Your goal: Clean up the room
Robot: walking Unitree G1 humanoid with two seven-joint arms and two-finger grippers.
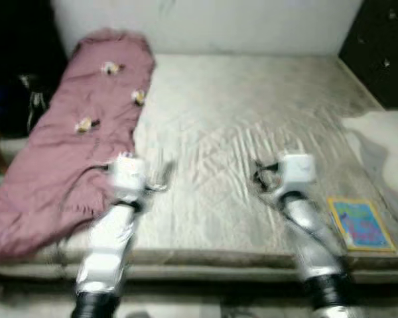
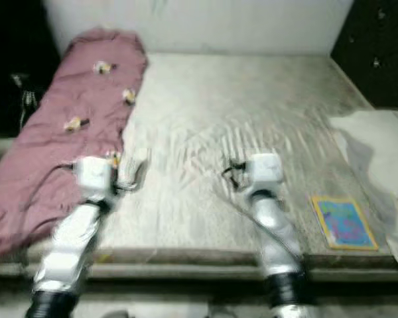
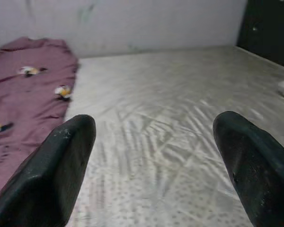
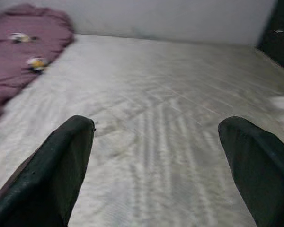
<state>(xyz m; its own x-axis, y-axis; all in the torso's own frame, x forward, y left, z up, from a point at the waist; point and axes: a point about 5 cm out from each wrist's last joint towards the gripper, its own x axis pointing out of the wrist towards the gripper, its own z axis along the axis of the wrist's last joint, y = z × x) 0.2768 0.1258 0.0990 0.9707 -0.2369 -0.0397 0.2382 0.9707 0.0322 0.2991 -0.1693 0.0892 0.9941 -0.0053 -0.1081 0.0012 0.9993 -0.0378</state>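
You see a mauve blanket [image 1: 73, 152] dotted with small yellow, white and black figures, a pale grey speckled mattress [image 1: 252, 132], a book [image 1: 360, 224] with a yellow-edged blue and pink cover, and a white cloth [image 1: 385, 146].

Both arms extended forward, end effectors spread

Two silver, tube-shaped arms, the left arm [image 1: 108, 248] and the right arm [image 1: 310, 238], each end in a boxy white wrist block and run into a black ribbed cuff at the base. Thin dark cables loop beside the wrist blocks. Close up, the left gripper [image 3: 156, 165] and right gripper [image 4: 158, 165] have thick, matte black fingers [image 3: 52, 179] with rounded tips and faint scuffing
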